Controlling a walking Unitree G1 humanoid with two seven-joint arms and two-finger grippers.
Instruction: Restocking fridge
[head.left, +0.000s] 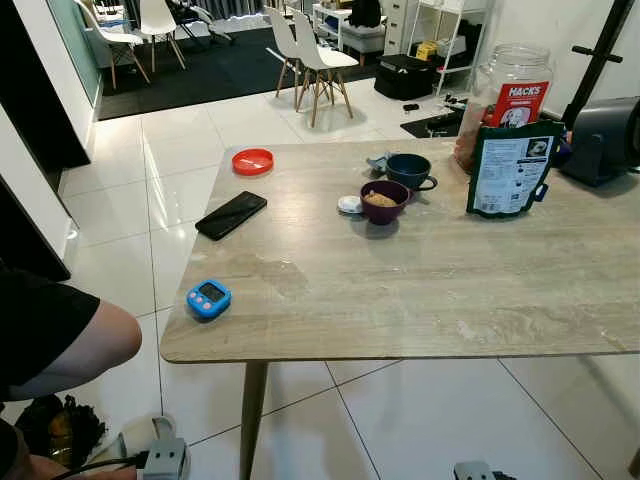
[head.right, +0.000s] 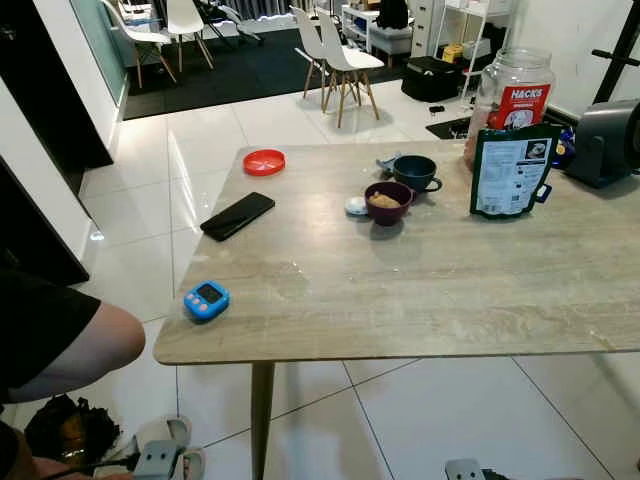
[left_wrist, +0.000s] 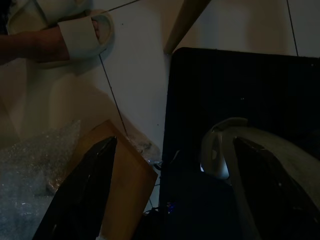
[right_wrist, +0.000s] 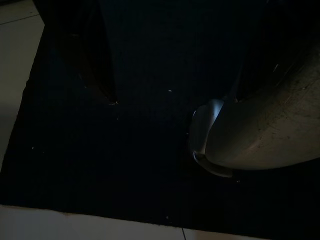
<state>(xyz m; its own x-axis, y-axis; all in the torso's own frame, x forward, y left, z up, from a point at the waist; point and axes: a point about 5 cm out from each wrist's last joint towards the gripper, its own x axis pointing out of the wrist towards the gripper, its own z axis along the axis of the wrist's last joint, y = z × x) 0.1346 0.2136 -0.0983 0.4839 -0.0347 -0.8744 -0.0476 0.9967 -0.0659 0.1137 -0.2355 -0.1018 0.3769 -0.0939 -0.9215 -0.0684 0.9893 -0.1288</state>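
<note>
A dark green pouch (head.left: 510, 170) is standing upright on the wooden bench (head.left: 420, 290), leaning just in front of a large clear jar (head.left: 508, 95) with a red label. Away from the pouch toward the bench's middle, a maroon bowl (head.left: 384, 200) holding something tan is sitting beside a dark blue cup (head.left: 410, 171), with a small white lid (head.left: 350, 204) touching the bowl's far side from the pouch. Farther from the pouch, a black phone (head.left: 231, 214) is lying flat, a red lid (head.left: 253, 161) is resting near the bench's far corner, and a blue timer (head.left: 208, 298) is sitting near the front edge. A dark appliance (head.left: 603, 140) is standing on the other side of the pouch. A person's bent knee in black shorts (head.left: 45, 335) is showing well beyond the timer, off the bench. The left hand (left_wrist: 170, 195) is hanging over the tiled floor (head.left: 180, 190) with its fingers spread apart, near a sandalled foot (left_wrist: 60, 35). The right hand (right_wrist: 175, 75) is hanging in deep shade over a dark mat (right_wrist: 100, 165); I cannot tell how its fingers are standing.
</note>
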